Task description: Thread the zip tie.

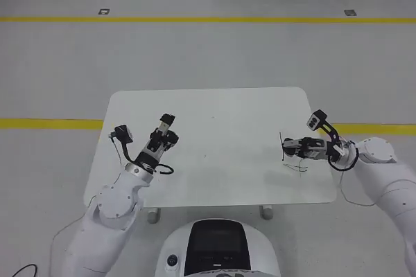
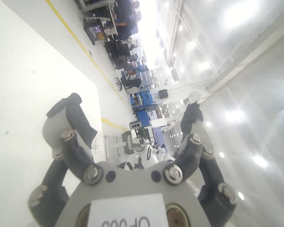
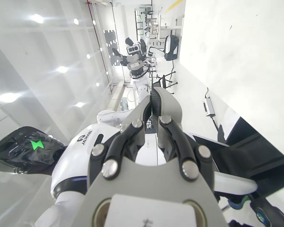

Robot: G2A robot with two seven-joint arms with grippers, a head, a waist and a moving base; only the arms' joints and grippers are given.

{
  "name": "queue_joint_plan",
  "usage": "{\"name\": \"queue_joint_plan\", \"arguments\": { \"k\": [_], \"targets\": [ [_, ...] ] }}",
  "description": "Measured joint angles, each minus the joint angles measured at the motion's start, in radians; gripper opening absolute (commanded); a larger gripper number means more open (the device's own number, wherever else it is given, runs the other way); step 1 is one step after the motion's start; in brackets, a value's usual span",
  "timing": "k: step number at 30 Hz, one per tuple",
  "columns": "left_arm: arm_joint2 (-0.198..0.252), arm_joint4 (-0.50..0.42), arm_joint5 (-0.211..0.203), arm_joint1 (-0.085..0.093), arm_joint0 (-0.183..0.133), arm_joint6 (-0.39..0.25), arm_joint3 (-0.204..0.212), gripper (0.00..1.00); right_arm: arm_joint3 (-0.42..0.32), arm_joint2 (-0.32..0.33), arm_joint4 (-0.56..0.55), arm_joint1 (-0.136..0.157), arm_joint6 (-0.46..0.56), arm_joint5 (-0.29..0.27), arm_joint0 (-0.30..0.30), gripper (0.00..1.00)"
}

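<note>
While the right gripper (image 1: 286, 147) sits closed near the right edge of the table (image 1: 222, 104), a thin black zip tie (image 1: 281, 140) stands roughly upright at its tips, apparently pinched there. The right wrist view shows its 2 fingers (image 3: 168, 105) pressed together. The left gripper (image 1: 168, 130) hangs over the table's left part with its jaws spread, holding nothing and well apart from the tie. Threading looks not yet begun, though the strand is too thin to tell head from tail. To do it well, I judge the left gripper should cross over and take 1 end close to its tip, so the strip does not flex. Tail and head slot should then line up squarely before pushing through.
</note>
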Motion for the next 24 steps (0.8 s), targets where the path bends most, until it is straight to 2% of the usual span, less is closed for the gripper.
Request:
{"name": "queue_joint_plan", "arguments": {
  "k": [2, 12, 14, 15, 17, 18, 21, 23, 24],
  "targets": [
    [0.011, 0.001, -0.006, -0.001, -0.004, 0.001, 0.001, 1.0, 0.003, -0.005, 0.005, -0.001, 0.0, 0.0, 0.002, 0.0],
    [0.009, 0.0, -0.006, -0.001, -0.004, 0.0, -0.001, 1.0, -0.002, -0.004, 0.002, -0.001, -0.005, 0.002, -0.001, 0.0],
    [0.025, -0.004, -0.032, -0.001, -0.017, -0.035, -0.015, 1.0, -0.024, -0.003, -0.009, -0.003, -0.025, 0.011, -0.006, 0.0],
    [0.04, -0.008, -0.059, -0.001, -0.033, -0.085, -0.018, 1.0, -0.036, -0.001, -0.017, -0.004, -0.031, 0.02, -0.007, 0.0],
    [0.065, -0.011, -0.081, -0.001, -0.066, -0.169, -0.01, 1.0, -0.045, 0.001, -0.023, -0.007, -0.026, 0.031, -0.004, 0.0],
    [0.082, -0.005, -0.084, -0.001, -0.092, -0.217, 0.0, 1.0, -0.046, 0.0, -0.026, -0.01, -0.021, 0.037, -0.002, 0.0],
    [0.141, 0.022, -0.074, -0.006, -0.164, -0.311, 0.027, 1.0, -0.039, -0.009, -0.03, -0.02, -0.004, 0.052, 0.006, 0.0],
    [0.173, 0.045, -0.059, -0.01, -0.201, -0.329, 0.05, 1.0, -0.025, -0.019, -0.035, -0.028, -0.003, 0.049, 0.011, 0.0],
    [0.182, 0.067, -0.043, -0.011, -0.215, -0.316, 0.06, 1.0, -0.011, -0.023, -0.055, -0.032, -0.02, 0.036, 0.016, 0.0]
  ]
}}
